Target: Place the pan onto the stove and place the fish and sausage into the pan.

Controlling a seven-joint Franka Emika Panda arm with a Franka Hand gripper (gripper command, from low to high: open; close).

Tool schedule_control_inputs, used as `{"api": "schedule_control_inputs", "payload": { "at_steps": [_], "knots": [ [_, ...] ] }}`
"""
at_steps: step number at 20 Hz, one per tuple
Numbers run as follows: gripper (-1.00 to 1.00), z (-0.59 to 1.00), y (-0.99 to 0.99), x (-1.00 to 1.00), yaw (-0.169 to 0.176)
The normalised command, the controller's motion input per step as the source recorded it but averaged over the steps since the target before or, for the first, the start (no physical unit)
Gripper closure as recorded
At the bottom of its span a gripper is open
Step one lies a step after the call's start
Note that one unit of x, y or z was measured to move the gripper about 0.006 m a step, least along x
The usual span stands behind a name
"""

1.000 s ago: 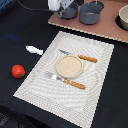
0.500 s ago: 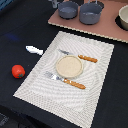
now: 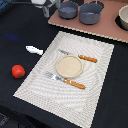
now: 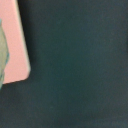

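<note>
In the exterior view the pan (image 3: pixel 68 10) sits on the stove (image 3: pixel 107 27), with a larger pot (image 3: pixel 90 13) just beside it toward the exterior view's right. The gripper (image 3: pixel 44 4) shows only as a blurred pale shape at the top edge, near the pan; I cannot tell how its jaws stand. The fish (image 3: pixel 34 49) and the sausage (image 3: pixel 18 71) lie on the dark table (image 3: pixel 15 30), both off the placemat (image 3: pixel 70 70), which carries a plate (image 3: pixel 68 65)

In the wrist view a pink stove corner (image 4: pixel 15 45) borders dark table (image 4: pixel 80 65)
</note>
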Motion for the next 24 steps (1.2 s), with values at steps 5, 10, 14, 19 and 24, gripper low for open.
{"api": "schedule_control_inputs", "payload": {
  "at_steps": [5, 10, 14, 19, 24],
  "knots": [
    [-1.00, -0.23, -0.90, 0.00, 0.061],
    [-1.00, -0.36, -0.47, 0.00, 0.037],
    [-1.00, -0.43, -0.21, 0.00, 0.005],
    [-1.00, -0.52, -0.31, -0.04, 0.000],
    [-1.00, -0.46, -0.21, -0.04, 0.000]
  ]
}}
